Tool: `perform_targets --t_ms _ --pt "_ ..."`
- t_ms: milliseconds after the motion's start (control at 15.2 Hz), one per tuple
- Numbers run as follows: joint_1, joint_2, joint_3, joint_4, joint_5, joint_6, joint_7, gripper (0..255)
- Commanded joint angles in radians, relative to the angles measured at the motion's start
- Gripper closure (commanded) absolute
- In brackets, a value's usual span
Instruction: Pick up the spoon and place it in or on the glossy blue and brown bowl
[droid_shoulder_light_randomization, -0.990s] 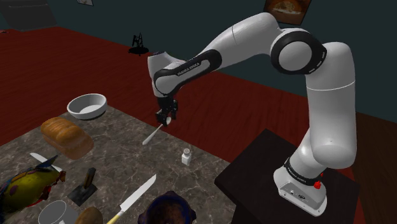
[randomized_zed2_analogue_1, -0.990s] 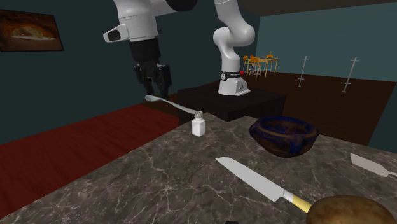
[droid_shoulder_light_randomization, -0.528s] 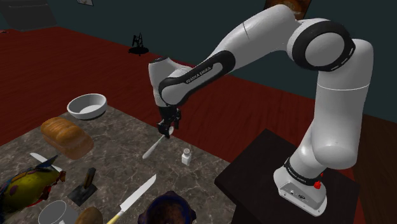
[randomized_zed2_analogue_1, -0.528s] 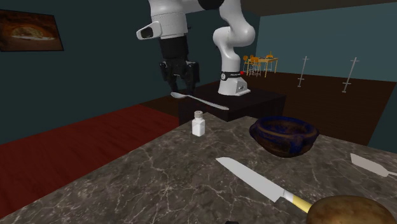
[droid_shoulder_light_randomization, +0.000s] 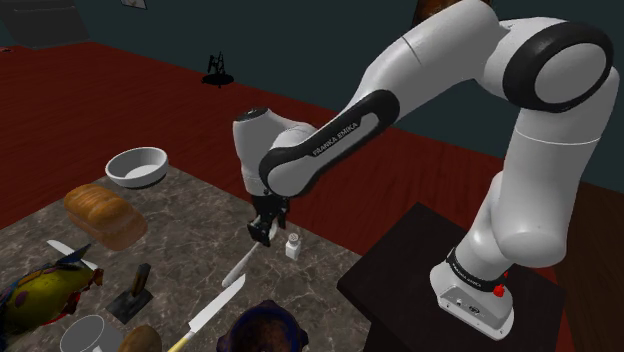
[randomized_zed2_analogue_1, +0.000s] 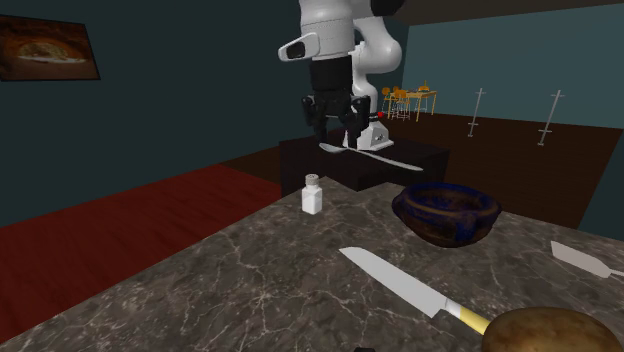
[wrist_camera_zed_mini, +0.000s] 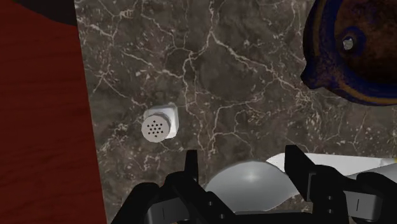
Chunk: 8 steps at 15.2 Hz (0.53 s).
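Observation:
My gripper (droid_shoulder_light_randomization: 262, 232) is shut on a pale grey spoon (droid_shoulder_light_randomization: 238, 270), which hangs above the marble tabletop (droid_shoulder_light_randomization: 190, 235). The spoon slants down toward the shoulder view's lower left. In the second exterior view the gripper (randomized_zed2_analogue_1: 335, 125) carries the spoon (randomized_zed2_analogue_1: 368, 156) nearly level, up in the air behind the table's far edge. In the wrist view the fingers (wrist_camera_zed_mini: 191, 170) flank the spoon's bowl end (wrist_camera_zed_mini: 251, 184). The glossy blue and brown bowl (droid_shoulder_light_randomization: 262, 330) (randomized_zed2_analogue_1: 446, 212) (wrist_camera_zed_mini: 356, 51) stands on the table, a short way past the spoon.
A white salt shaker (droid_shoulder_light_randomization: 293, 245) (randomized_zed2_analogue_1: 312, 194) (wrist_camera_zed_mini: 158, 125) stands just beside and below the gripper. A knife (droid_shoulder_light_randomization: 215, 310) (randomized_zed2_analogue_1: 400, 283) lies near the bowl. A bread loaf (droid_shoulder_light_randomization: 105, 215), a white bowl (droid_shoulder_light_randomization: 137, 166) and a fish (droid_shoulder_light_randomization: 40, 295) sit further along the table.
The arm has carried the spoon toward the shoulder view's lower right, closer to the salt shaker and the blue and brown bowl. The grip has stayed shut throughout.

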Motion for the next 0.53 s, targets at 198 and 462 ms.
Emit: perform_targets --t_ms 198,462 --pt "0.061 -0.067 0.054 -0.094 0.033 0.038 0.097 255" --pt "0.111 -0.100 0.097 -0.139 0.055 0.060 0.176 255"
